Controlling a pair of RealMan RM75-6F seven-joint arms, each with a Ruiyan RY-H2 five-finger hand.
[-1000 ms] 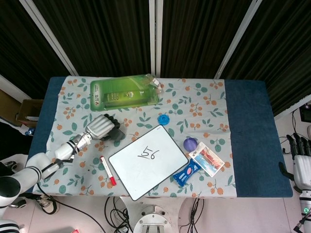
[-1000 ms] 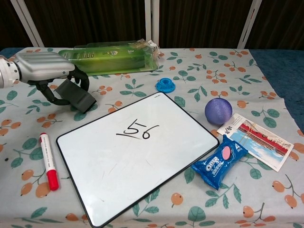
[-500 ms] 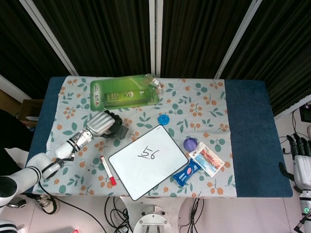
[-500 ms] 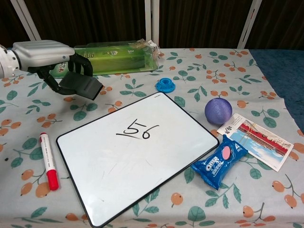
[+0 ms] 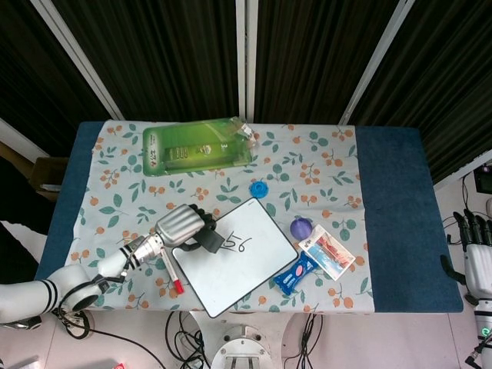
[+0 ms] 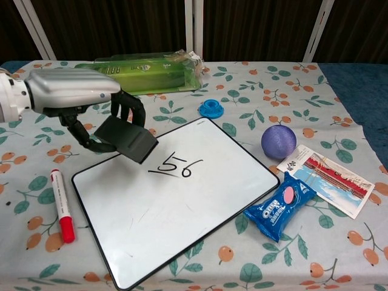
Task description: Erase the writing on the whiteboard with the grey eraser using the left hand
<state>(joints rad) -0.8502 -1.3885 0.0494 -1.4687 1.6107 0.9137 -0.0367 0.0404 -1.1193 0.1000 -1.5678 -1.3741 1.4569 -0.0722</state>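
Carried in from the cloth, the eraser (image 6: 128,139) now hovers over the whiteboard (image 6: 182,206), fingers of the left hand (image 6: 82,109) curled around it, just left of the "156" (image 6: 174,166). Approach step; next, press down and wipe across the digits.

I'm holding the eraser (image 6: 128,139) in the left hand (image 6: 73,94) over the whiteboard (image 6: 182,206) far-left corner, just left of the writing (image 6: 176,168). Marker (image 6: 62,206) is lying left of the board, ball (image 6: 278,142) and cookie pack (image 6: 281,205) right, cap (image 6: 211,109) behind it.
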